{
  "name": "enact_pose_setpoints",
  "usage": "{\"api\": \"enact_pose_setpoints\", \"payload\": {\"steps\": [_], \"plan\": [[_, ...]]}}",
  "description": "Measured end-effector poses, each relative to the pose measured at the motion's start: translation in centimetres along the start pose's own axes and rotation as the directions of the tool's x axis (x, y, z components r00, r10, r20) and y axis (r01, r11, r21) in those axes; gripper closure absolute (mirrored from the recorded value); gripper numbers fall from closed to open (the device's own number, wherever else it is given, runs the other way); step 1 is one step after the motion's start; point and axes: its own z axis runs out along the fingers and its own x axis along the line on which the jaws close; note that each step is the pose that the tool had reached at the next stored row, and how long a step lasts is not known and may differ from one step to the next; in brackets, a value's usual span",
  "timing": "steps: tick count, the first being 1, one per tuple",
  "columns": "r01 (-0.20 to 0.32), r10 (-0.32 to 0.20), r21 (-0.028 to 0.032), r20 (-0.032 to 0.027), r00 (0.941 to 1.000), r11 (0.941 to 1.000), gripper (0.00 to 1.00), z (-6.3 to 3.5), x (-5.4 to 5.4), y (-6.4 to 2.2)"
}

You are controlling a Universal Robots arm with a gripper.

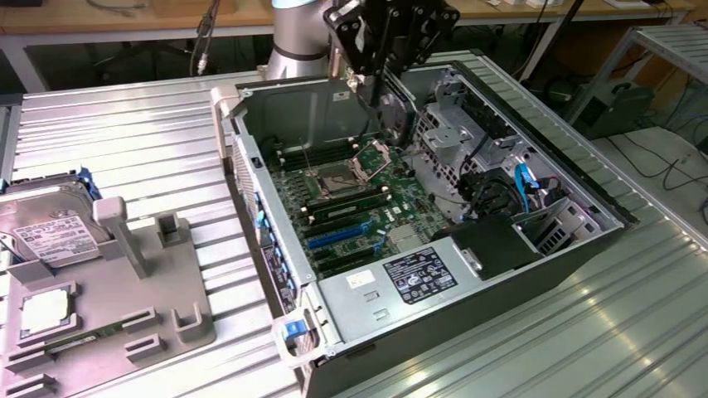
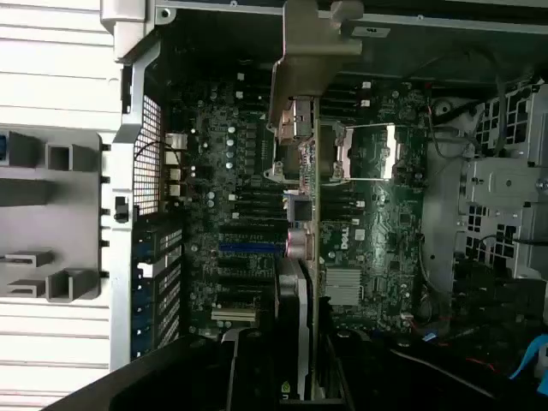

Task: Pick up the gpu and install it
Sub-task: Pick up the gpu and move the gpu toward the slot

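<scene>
I see a ribbed metal table with bright glare across its near corner. Behind it runs a wooden workbench. At the exterior view's right, a grey metal rack stands over pale floor strewn with dark cables.

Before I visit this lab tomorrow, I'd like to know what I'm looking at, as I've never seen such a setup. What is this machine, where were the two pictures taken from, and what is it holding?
The machine is a robot arm with a claw at its end. One picture comes from a camera standing off to the side. The other comes from a camera on the arm's wrist, looking down past the claw. On the ribbed metal table lies an open computer case with its motherboard exposed. Beside it is a grey holder with a hard drive. The claw grips the gpu, a flat circuit card, over the motherboard.
</scene>
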Motion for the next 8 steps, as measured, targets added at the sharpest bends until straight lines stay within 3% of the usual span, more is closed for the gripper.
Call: {"api": "enact_pose_setpoints", "payload": {"steps": [3,8], "plan": [[-0.064,0.064,0.0022,0.0004,0.998,0.998,0.71,0.1,-3.1,0.45],[-0.067,0.067,0.0024,0.0004,0.9978,0.9978,0.71,0.15,-5.1,0.44]]}}
